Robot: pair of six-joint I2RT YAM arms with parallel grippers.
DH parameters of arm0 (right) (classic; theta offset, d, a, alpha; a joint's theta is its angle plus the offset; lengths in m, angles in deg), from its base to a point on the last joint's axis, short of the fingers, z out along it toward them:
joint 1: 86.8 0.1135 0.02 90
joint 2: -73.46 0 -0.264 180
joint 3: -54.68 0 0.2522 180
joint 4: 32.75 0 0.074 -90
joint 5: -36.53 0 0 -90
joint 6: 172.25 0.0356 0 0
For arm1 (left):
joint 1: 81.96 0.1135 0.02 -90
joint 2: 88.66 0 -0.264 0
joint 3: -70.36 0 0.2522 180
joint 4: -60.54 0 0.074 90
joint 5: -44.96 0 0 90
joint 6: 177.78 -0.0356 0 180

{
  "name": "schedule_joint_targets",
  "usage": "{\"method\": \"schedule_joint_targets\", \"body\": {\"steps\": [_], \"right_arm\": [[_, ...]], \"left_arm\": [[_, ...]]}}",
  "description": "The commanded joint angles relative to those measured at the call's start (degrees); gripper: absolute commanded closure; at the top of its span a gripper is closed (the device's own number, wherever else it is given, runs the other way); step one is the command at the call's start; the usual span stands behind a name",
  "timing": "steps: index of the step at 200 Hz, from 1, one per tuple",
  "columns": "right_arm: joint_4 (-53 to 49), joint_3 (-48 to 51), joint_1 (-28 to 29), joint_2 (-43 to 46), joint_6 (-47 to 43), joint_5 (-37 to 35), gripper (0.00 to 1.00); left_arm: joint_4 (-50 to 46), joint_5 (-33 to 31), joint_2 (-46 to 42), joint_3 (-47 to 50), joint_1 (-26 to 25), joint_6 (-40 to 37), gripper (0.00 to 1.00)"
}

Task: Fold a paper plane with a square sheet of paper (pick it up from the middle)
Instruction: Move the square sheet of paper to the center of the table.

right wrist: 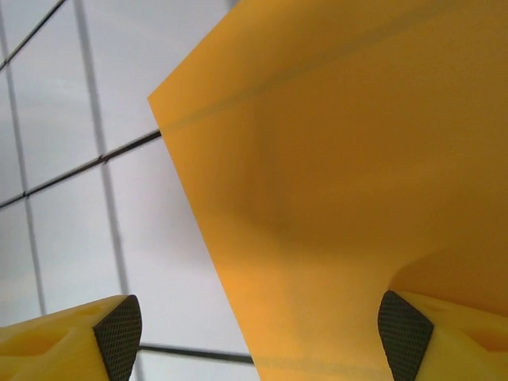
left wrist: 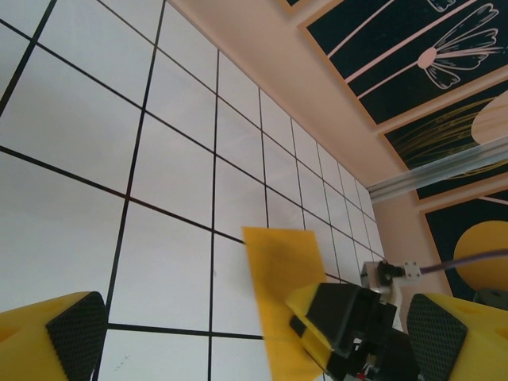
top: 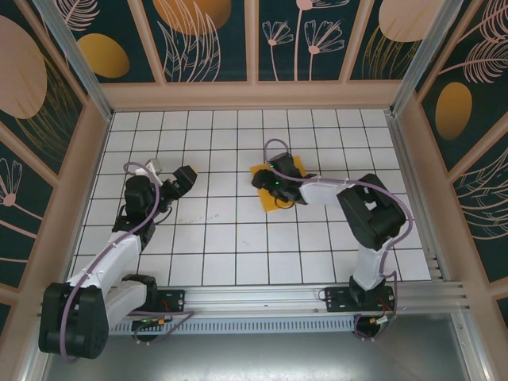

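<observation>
On the gridded table (top: pixel 222 254), the square sheet of paper (right wrist: pixel 333 143) — thin, limp — wants pinching mid-sheet. The right gripper (right wrist: pixel 262 337) hovers over it wide-jawed, empty; the left gripper (left wrist: pixel 255 329), also open and empty, is off to the left of the sheet.

- Left arm (top: pixel 119 254): black joint housings alternated with white links; a lilac cable (top: pixel 147 218) looped alongside.
- Right arm (top: pixel 369 222): it had the same black-and-white build and a lilac cable; a small green light (top: pixel 275 184) glowed on its wrist.
- Right gripper (right wrist: pixel 262 337): yellow wedge-shaped fingers (right wrist: pixel 55 345) carried black cross-hatched pads (right wrist: pixel 119 333).
</observation>
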Motion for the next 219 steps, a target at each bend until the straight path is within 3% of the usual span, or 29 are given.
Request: {"method": "schedule_joint_targets", "body": {"steps": [1,28,63,87,115,132,159,178,195,219], "right_arm": [[-8.8,-3.1,2.4,0.1,1.5,2.3,0.18],[-10.5,-3.9,-2.2,4.3,-3.7,-1.5,0.19],[-7.2,-1.2,-11.8,3.7,-8.8,5.3,0.23],[-9.0,-1.8,-14.1,1.0,-10.6,6.9,0.26],[-8.8,1.2,-13.5,0.0,-8.5,7.2,0.26],[-9.8,4.7,-11.4,2.2,-4.8,3.8,0.26],[-9.7,11.0,-4.2,7.0,4.2,-0.8,0.25],[-13.0,9.7,0.6,7.6,6.6,-2.9,0.24],[-18.5,6.4,1.7,9.6,6.6,-7.6,0.23],[-19.7,3.6,1.9,12.9,0.1,-8.3,0.22]], "left_arm": [[-0.7,-0.5,0.5,-0.3,-0.7,-1.1,0.01],[0.0,0.6,1.3,-0.1,-1.6,-0.8,0.01],[0.2,1.2,3.4,-1.5,-4.4,-1.1,0.01],[0.3,0.7,4.0,-1.7,-6.4,-1.3,0.01],[-0.1,1.0,5.2,-2.4,-7.5,-1.8,0.01],[-0.4,1.0,5.5,-2.8,-7.6,-2.0,0.01],[-0.8,-0.1,5.5,-2.8,-8.0,-2.7,0.01],[0.1,-0.3,6.2,-2.9,-8.3,-1.7,0.01],[-1.1,-0.2,7.3,-4.0,-8.7,-2.2,0.01],[-1.9,-0.3,8.0,-4.6,-9.0,-2.8,0.01]]}}
